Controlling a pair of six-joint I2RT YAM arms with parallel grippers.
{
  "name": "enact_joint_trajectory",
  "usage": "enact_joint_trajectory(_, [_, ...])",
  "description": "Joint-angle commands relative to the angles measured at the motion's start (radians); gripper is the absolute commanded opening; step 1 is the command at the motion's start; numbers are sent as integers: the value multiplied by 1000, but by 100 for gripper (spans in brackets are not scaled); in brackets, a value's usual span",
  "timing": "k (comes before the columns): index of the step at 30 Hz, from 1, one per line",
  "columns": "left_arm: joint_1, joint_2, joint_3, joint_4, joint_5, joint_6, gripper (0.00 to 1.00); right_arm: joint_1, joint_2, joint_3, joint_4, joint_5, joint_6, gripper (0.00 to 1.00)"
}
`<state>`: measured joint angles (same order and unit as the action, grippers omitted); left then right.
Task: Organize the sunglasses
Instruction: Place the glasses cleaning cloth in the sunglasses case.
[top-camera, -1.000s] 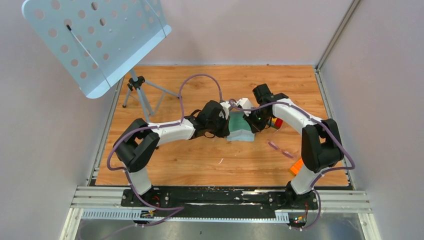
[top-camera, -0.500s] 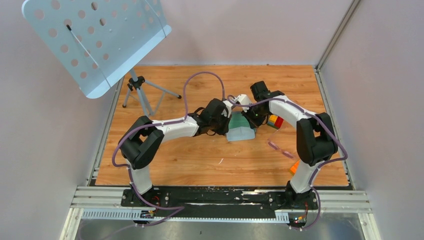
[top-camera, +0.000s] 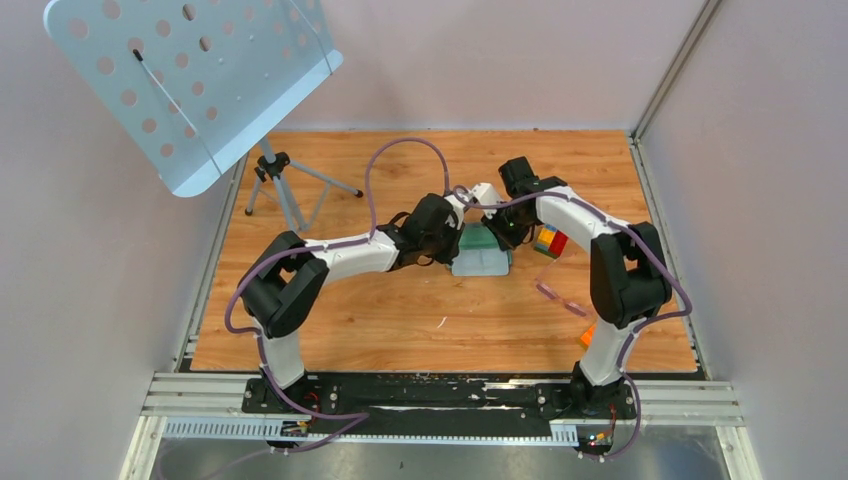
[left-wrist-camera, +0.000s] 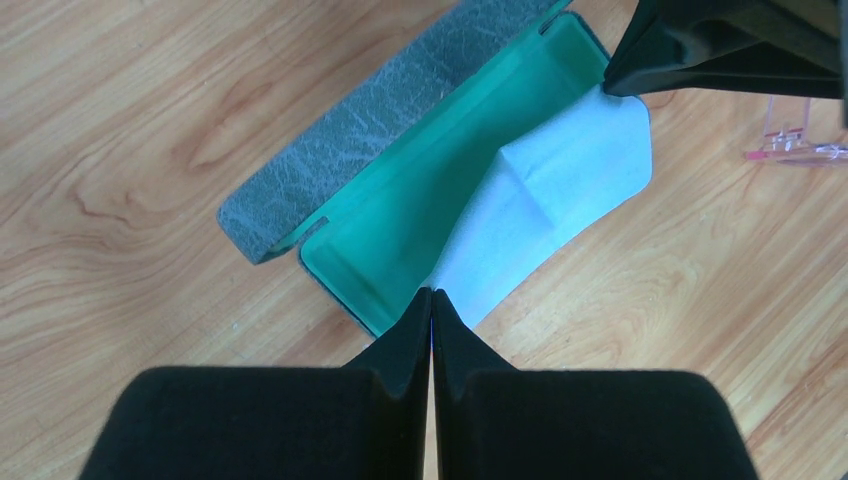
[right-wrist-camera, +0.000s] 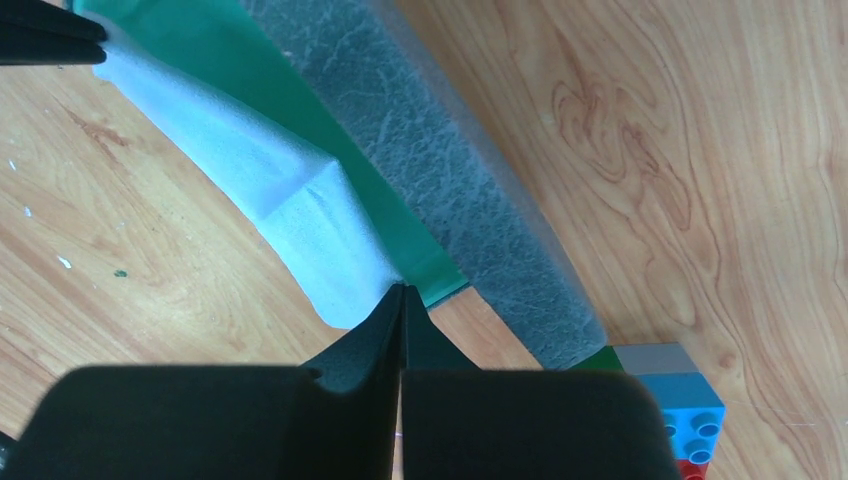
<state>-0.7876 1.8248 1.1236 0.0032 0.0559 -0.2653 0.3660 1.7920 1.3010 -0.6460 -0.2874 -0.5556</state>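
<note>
The left gripper (left-wrist-camera: 431, 297) and right gripper (right-wrist-camera: 403, 292) each have their jaws pinched together on opposite ends of the pale cloth (left-wrist-camera: 560, 185). The cloth overhangs the open grey case's (left-wrist-camera: 390, 140) rim. The sunglasses (top-camera: 558, 297) lie on the table (top-camera: 400, 330) right of the case and apart from it, beside the right arm, with a wide stretch of wood towards the near edge.

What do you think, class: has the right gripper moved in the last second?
Yes. The right gripper has shifted slightly towards the far edge, uncovering more of the coloured block, which its arm half covered before.
</note>
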Motion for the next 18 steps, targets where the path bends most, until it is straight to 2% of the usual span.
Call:
enact_joint_trajectory(1, [1, 40, 54, 18, -19, 6, 0, 14, 33, 28, -21, 10, -16, 0])
enact_joint_trajectory(18, [3, 67, 90, 1, -53, 24, 0, 11, 76, 63, -2, 13, -10, 0])
